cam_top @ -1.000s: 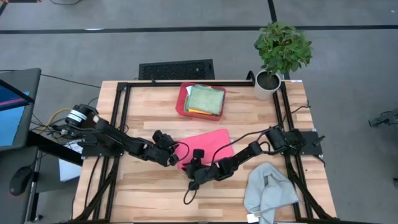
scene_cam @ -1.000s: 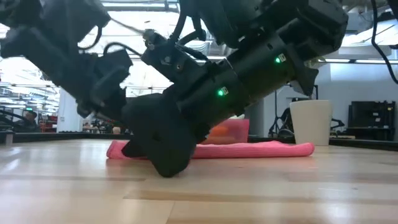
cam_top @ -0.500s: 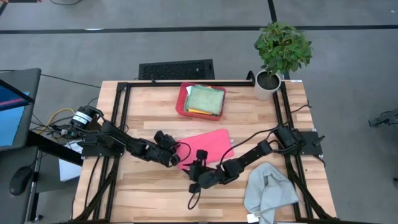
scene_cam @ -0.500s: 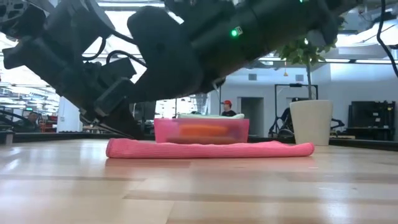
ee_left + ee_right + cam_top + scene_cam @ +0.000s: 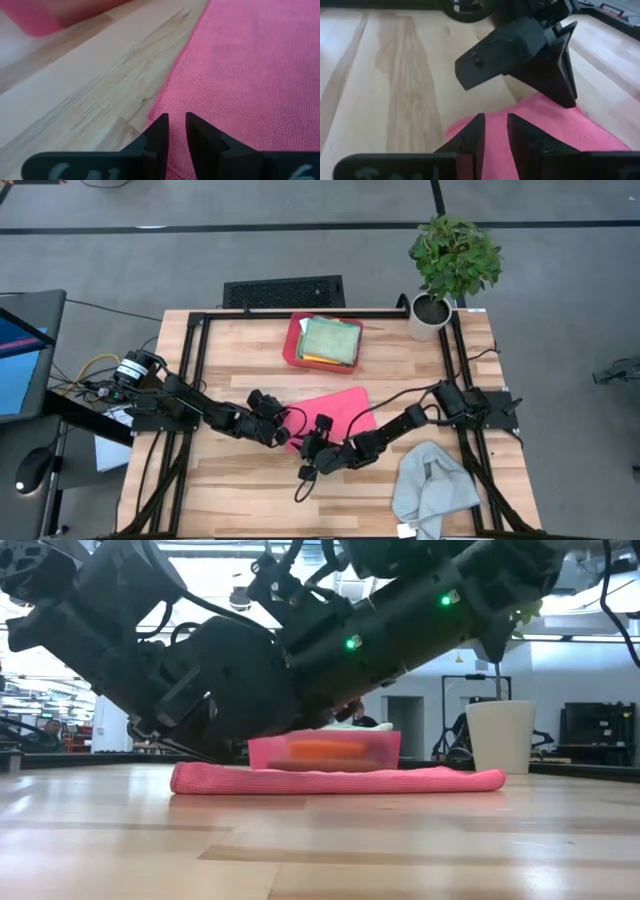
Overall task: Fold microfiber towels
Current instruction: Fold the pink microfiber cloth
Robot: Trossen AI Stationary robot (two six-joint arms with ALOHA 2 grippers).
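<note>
we see a pink towel [image 5: 330, 417] lying flat on the wooden tabletop [image 5: 240, 490], just in front of the red tray [image 5: 293, 340]. the tray holds a pile of folded towels [image 5: 331, 340] with a green one on top. a grey towel [image 5: 433, 485] lies bunched up on the tabletop, well apart from the pink towel, on the right arm's side.

our left gripper [image 5: 176, 131] is down low at the pink towel's corner on the left arm's side. its fingers [image 5: 159, 135] sit over the edge of the cloth with only a thin gap between them. we cannot tell if they pinch the cloth.

our right gripper [image 5: 492, 131] is at the pink towel's front corner, very near the left gripper. its fingers [image 5: 474, 135] are a little apart and hang just above the cloth. they hold nothing we can see.

a plant in a white pot [image 5: 431, 317] stands at the far corner, beside the tray.
</note>
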